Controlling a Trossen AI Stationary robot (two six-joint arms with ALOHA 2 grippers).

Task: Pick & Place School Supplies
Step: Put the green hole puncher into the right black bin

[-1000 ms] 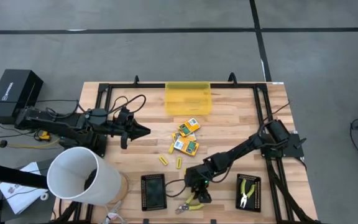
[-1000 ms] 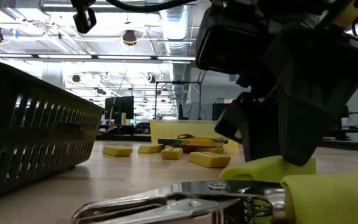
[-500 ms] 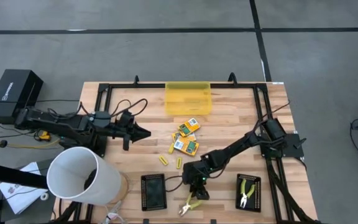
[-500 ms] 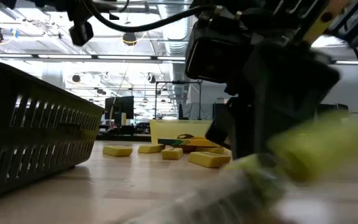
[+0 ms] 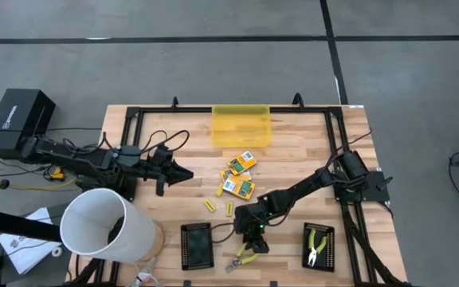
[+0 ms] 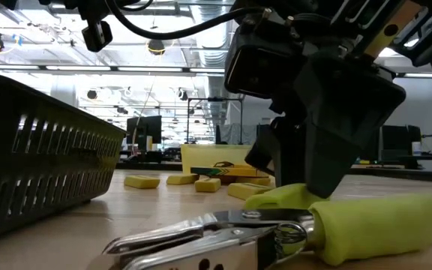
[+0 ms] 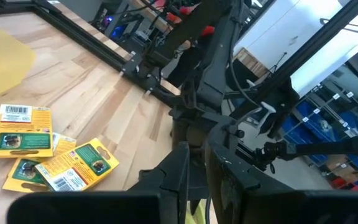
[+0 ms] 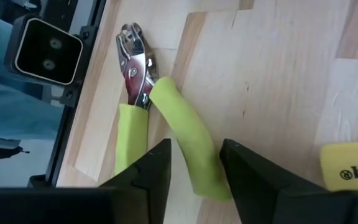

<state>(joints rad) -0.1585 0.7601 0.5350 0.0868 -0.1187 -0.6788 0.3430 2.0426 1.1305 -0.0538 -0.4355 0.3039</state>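
The school supplies lie around mid-table: printed boxes (image 5: 238,187) (image 7: 22,130), short yellow sticks (image 5: 229,209) (image 6: 142,181), and a hand tool (image 5: 244,257) with yellow-green handles near the near edge. A second tool (image 5: 318,245) lies in the right black tray. My right gripper (image 5: 253,239) (image 8: 194,171) is down at the first tool, part open around one handle. My left gripper (image 5: 188,170) (image 7: 197,180) hovers, shut, left of the boxes and touches nothing. My right gripper straddles the hand tool's far handle (image 8: 194,158) with its two fingers (image 8: 157,168), near that handle's free end. It comes from above, slanting, with the fingers across the handle. The other handle (image 8: 129,143) stays outside the fingers. The metal jaw end (image 6: 171,244) rests on the table.
A translucent yellow bin (image 5: 241,126) stands at the far edge. One black tray (image 5: 197,244) (image 6: 36,157) sits left of the tool, the other (image 5: 319,231) to its right. A white cylinder (image 5: 106,223) stands at the near-left corner. A black frame (image 5: 126,119) rims the table.
My right gripper shifted a little toward the table's left and far side, and the tool turned with it on the table. The tool was blurred half a second ago. It now lies more slanted, with its jaw end toward the near edge.
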